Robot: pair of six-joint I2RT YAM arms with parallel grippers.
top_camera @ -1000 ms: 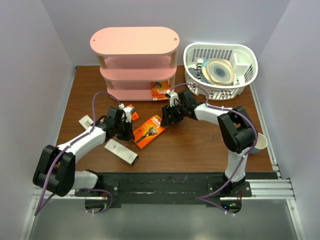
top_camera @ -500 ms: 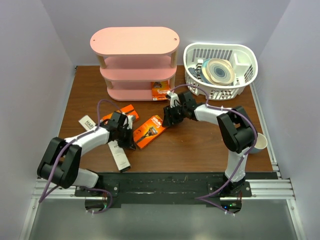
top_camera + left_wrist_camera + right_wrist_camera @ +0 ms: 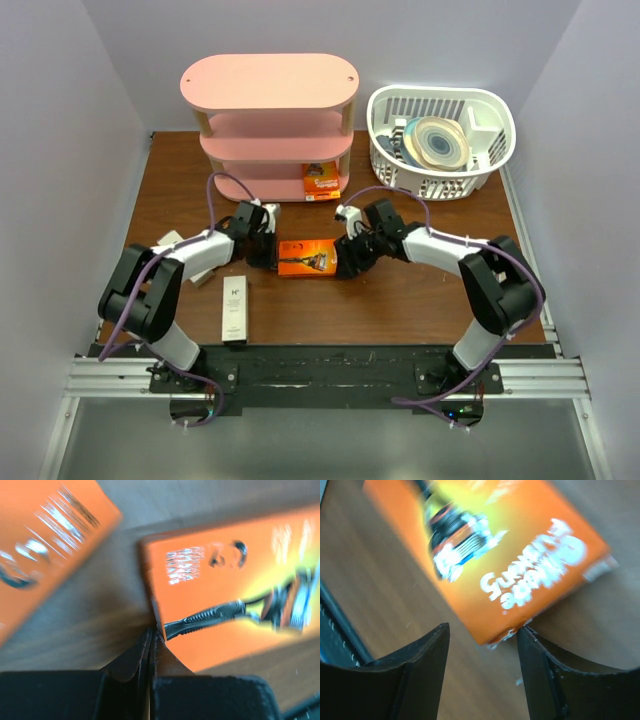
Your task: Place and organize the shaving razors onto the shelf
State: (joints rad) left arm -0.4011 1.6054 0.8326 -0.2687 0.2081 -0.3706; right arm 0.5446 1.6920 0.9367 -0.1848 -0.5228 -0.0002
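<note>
L gripper [image 3: 151, 647]: fingers pressed together, tips at edge of orange pack [image 3: 225, 590], flat on table [image 3: 90, 615]. R gripper [image 3: 482, 632]: jaws apart, astride same pack's corner. Second pack [image 3: 320, 180] on shelf [image 3: 268, 82], bottom tier. Grey box [image 3: 234, 308] near table front.

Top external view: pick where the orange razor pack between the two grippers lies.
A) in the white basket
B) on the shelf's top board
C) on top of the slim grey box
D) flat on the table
D: the orange pack lies flat on the brown table, with the left gripper at one end and the right gripper at the other.
</note>
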